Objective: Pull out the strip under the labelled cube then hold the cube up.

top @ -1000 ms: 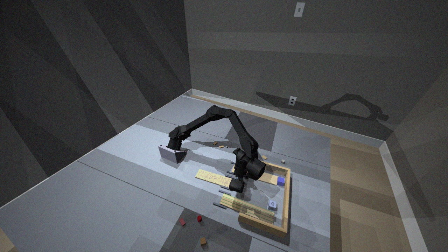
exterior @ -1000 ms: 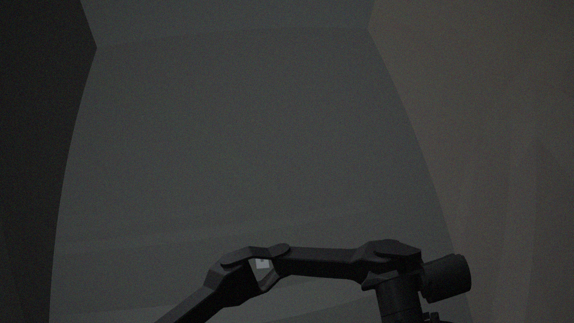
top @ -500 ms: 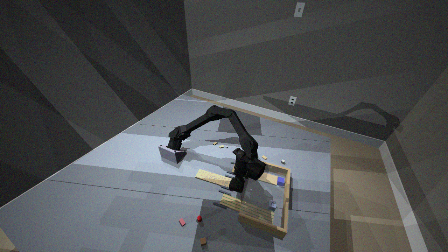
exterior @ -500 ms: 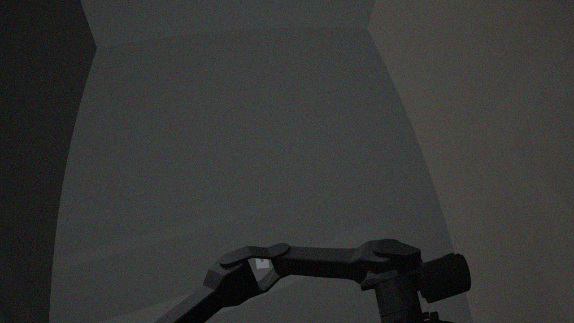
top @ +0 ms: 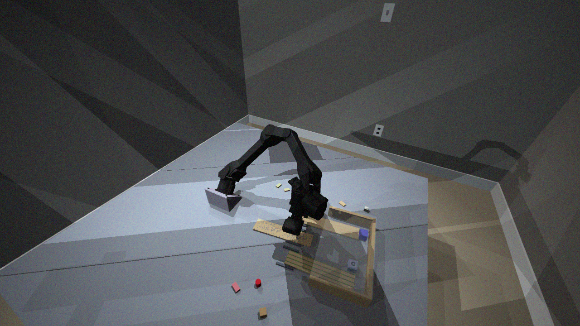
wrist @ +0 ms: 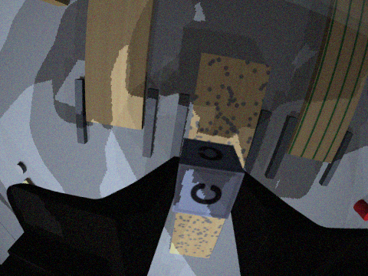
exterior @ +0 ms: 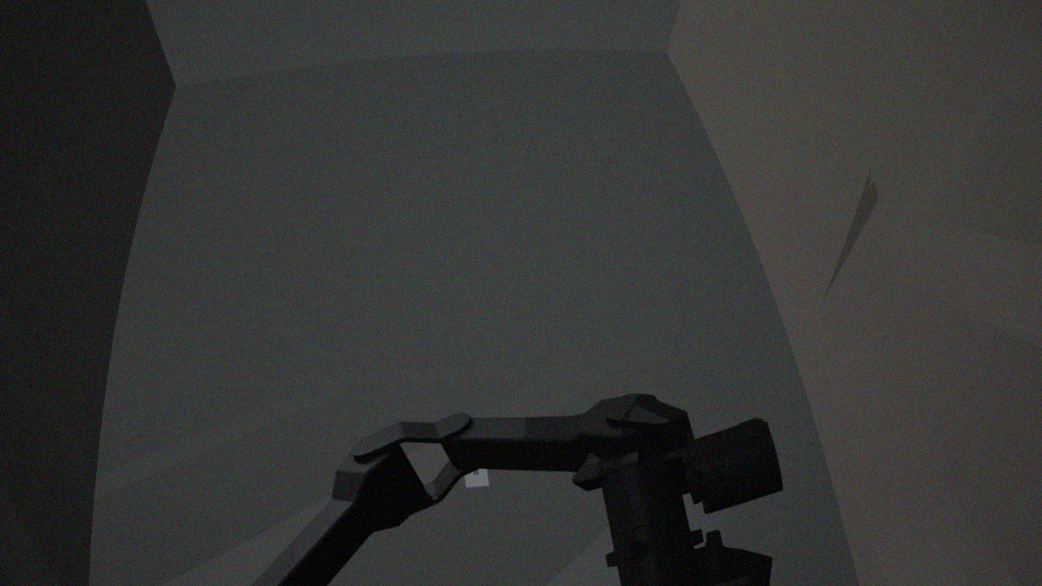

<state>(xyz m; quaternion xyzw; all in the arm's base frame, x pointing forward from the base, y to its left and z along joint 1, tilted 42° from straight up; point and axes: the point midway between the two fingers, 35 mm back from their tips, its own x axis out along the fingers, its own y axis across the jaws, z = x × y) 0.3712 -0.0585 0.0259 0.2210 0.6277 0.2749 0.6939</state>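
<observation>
Holds the C-lettered cube (wrist: 208,189) in the narrowed gripper (top: 302,228) (wrist: 205,168), above the speckled strip (top: 267,229) (wrist: 231,96). Reaches over a pale blue-grey table (top: 154,231), streaked with shade and thin dark lines. Throws a bent shadow (top: 495,146) across dim grey walls (top: 324,60), near a white socket plate (top: 378,130).

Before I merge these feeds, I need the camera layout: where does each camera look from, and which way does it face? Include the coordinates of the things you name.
Top: high and oblique, looking down on the table and wooden frame (top: 370,259); the whole arm shows.
Exterior: seemingly low, facing bare walls; only part of the arm shows.
Wrist: on the arm, looking past the gripper (wrist: 210,172) at the C-labelled cube (wrist: 205,192) between its dark fingers.
Top and wrist share the speckled strip (top: 265,227) (wrist: 230,92) and green-lined strip (top: 297,261) (wrist: 326,126).
</observation>
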